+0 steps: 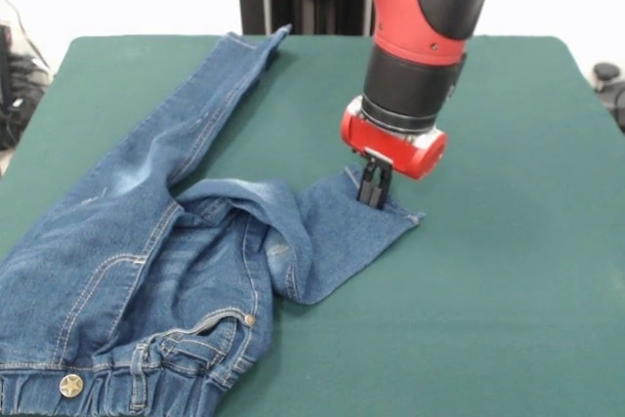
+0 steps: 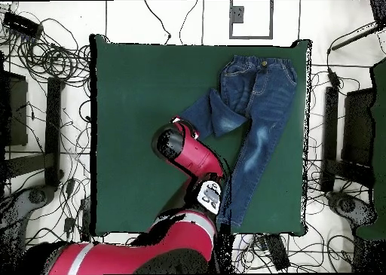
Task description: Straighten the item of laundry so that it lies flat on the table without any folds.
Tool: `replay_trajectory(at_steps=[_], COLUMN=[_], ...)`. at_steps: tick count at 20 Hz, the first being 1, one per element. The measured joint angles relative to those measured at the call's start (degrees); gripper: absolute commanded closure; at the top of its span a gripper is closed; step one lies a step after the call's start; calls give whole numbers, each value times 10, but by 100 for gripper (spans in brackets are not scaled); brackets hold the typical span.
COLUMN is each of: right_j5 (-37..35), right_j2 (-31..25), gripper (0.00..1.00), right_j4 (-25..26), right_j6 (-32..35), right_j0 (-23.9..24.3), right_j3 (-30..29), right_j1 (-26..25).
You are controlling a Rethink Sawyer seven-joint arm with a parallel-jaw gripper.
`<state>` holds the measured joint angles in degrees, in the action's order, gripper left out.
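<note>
Your red gripper [image 1: 373,190] has its fingers pinched together on the hem of the folded leg of the blue denim jeans [image 1: 146,271]; that leg's long axis runs from the gripper back to the waistband on the dark green felt table [image 1: 508,271].

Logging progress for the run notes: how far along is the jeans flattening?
Done: one leg of the jeans lies straight toward the far edge of the table, waistband near the camera. In hand: the gripper is down at the hem of the other leg, apparently pinching it; its grip isn't clear. Left: that leg is bent outward to the side and must be pulled out straight.
</note>
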<state>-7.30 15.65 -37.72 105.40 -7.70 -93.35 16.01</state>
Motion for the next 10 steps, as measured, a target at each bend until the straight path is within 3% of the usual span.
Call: replay_trajectory(at_steps=[10], right_j5=[-79], right_j2=[15], gripper=[100], right_j4=[2], right_j6=[0], right_j0=[-5], right_j3=[10], right_j1=[0])
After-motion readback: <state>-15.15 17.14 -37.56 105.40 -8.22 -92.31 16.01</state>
